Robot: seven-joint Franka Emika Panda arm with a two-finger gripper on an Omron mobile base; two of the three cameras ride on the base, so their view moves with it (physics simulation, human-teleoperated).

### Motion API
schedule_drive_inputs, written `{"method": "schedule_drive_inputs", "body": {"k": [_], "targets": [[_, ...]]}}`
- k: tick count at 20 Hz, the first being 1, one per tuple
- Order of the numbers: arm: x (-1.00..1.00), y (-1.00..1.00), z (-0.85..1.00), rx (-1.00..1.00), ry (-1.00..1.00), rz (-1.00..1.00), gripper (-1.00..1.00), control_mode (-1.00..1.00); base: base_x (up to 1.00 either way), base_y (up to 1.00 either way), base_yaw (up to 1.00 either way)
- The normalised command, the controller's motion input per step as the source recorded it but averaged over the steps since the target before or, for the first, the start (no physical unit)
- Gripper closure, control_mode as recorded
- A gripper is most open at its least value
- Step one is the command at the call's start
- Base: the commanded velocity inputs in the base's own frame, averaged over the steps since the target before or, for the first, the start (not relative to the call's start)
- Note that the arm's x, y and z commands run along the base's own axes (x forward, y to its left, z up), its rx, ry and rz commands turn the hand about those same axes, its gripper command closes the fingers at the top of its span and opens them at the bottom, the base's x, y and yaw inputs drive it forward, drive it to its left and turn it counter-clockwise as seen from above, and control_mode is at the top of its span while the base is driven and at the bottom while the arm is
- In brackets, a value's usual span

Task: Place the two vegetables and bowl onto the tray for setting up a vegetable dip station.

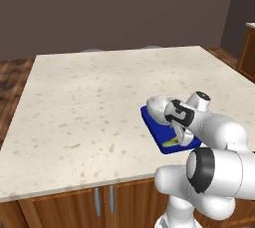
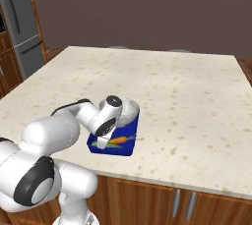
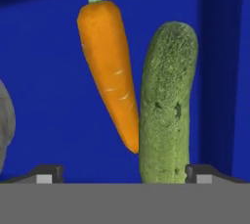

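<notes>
From the hand view I am looking straight down onto the tray (image 3: 49,71), its deep blue floor behind everything and a raised rim running down the right side. The carrot (image 3: 110,71) lies on it with its green top toward the top of the view and its point toward the bottom, slanting slightly. The cucumber (image 3: 166,105) lies just beside it on the right, and the carrot's tip touches the cucumber's side. My fingers (image 3: 124,175) are spread wide, one tip low on the left and the other low on the right, and nothing is between them but the lower end of the cucumber, which neither tip touches as far as I can tell; they are released. A grey curve at the left edge of that view is the bowl (image 3: 4,125). In the right base view the tray (image 2: 129,149) sits on the speckled counter (image 2: 187,96) near its front edge, with the bowl (image 2: 129,110) on the tray's far end and the carrot (image 2: 119,140) on the near part, my hand just over them. In the left base view the bowl (image 1: 158,106) shows behind the wrist, and the tray (image 1: 152,125) pokes out beneath it
</notes>
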Motion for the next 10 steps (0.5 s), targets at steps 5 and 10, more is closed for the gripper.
{"method": "schedule_drive_inputs", "body": {"k": [5,10], "targets": [[-0.13,0.00,0.08,0.00,-0.01,0.02,-1.00,-1.00,0.00,0.00,0.00],[-0.24,0.00,0.07,0.00,-0.05,0.05,-1.00,-1.00,0.00,0.00,0.00]]}}
